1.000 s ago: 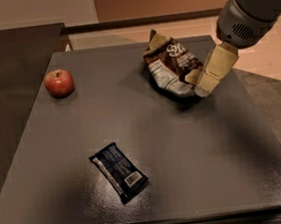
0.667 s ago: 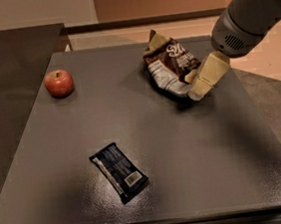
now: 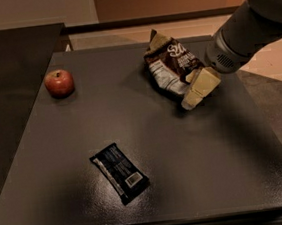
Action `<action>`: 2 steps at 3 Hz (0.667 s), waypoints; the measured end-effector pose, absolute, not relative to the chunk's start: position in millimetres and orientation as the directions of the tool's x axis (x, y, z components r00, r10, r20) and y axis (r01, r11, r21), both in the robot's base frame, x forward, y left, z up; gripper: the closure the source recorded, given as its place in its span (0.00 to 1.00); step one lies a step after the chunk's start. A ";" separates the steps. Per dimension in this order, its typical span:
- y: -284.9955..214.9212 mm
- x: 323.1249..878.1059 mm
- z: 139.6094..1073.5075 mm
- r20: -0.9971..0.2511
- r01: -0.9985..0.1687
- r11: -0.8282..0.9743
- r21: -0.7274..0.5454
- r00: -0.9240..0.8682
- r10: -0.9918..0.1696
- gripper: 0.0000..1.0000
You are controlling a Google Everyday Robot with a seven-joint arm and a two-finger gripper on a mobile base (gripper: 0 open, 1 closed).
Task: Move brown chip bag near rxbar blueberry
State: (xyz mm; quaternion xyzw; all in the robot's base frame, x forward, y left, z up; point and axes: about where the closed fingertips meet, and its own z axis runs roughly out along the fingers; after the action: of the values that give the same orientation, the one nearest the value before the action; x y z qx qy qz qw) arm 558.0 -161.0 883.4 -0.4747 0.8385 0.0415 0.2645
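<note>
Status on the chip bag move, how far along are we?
Early. Done: the gripper is at the brown chip bag, against its lower right edge, at the far side of the table. In hand: the reach for the grasp; the gripper is still open and doesn't hold the bag yet. Left: the whole carry, since the rxbar blueberry lies well apart, near the front edge.

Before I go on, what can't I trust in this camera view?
- Camera view: gripper at the brown chip bag's lower right edge; its own body hides any contact.
- Arm: cut off at the upper right edge.
- rxbar blueberry: label print too small to read.
</note>
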 end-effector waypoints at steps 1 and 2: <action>-155.4 563.9 875.5 -0.505 -0.821 0.542 -0.178 -0.396 -0.767 0.00; -156.4 569.2 871.7 -0.512 -0.817 0.547 -0.180 -0.398 -0.762 0.17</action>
State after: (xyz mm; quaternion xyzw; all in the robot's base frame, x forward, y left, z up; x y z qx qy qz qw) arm 569.2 -156.4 871.7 -0.4731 0.8344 0.0501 0.2782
